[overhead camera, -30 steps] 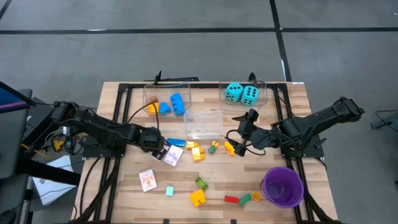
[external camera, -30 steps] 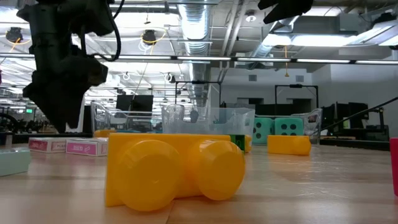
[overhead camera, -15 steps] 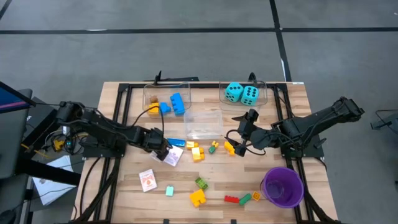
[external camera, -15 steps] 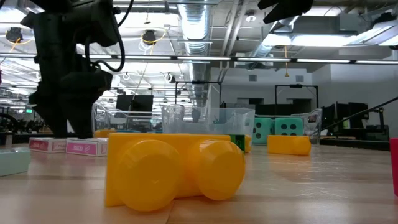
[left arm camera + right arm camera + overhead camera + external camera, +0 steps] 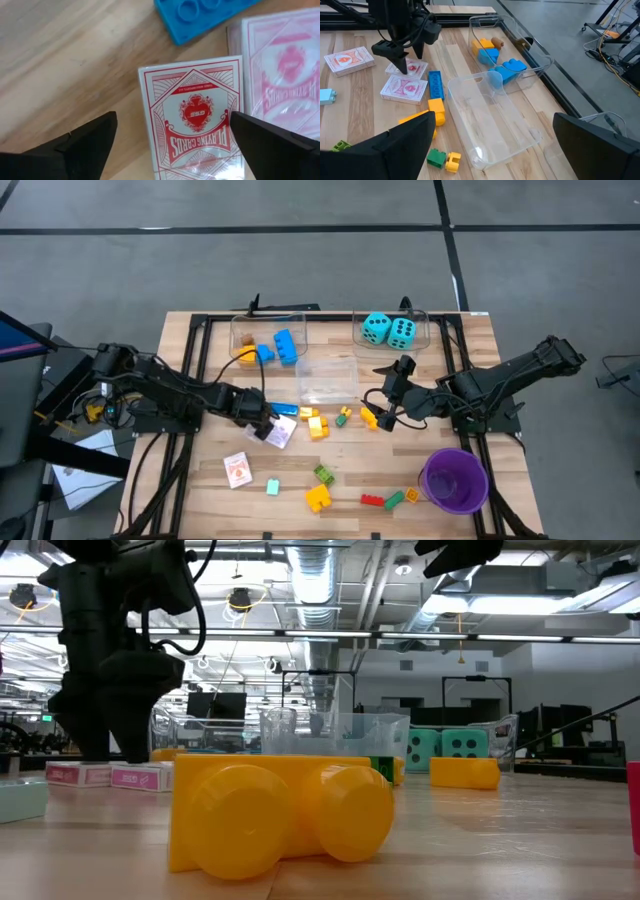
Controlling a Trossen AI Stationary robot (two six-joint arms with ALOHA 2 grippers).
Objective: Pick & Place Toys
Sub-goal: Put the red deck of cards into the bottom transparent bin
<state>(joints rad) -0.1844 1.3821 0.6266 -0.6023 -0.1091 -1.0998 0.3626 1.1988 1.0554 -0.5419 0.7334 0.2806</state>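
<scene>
Left gripper [image 5: 170,137] over red-and-white card pack [image 5: 197,125]
Jaws released, straddling it; right gripper [image 5: 385,387] jaws released, at table's [image 5: 200,480] three o'clock.

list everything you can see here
table: one, light wood, under everything
bins: three, clear, back half of the table; the middle one is empty
dice: two, turquoise, back right bin
binned bricks: a few, blue and yellow, back left bin
loose bricks: about ten, mixed colours, centre and front
card packs: three, red and white, left of centre
cup: one, purple, front right
left tool: one, dark, open over a card pack
right tool: one, dark, open, right of centre
</scene>
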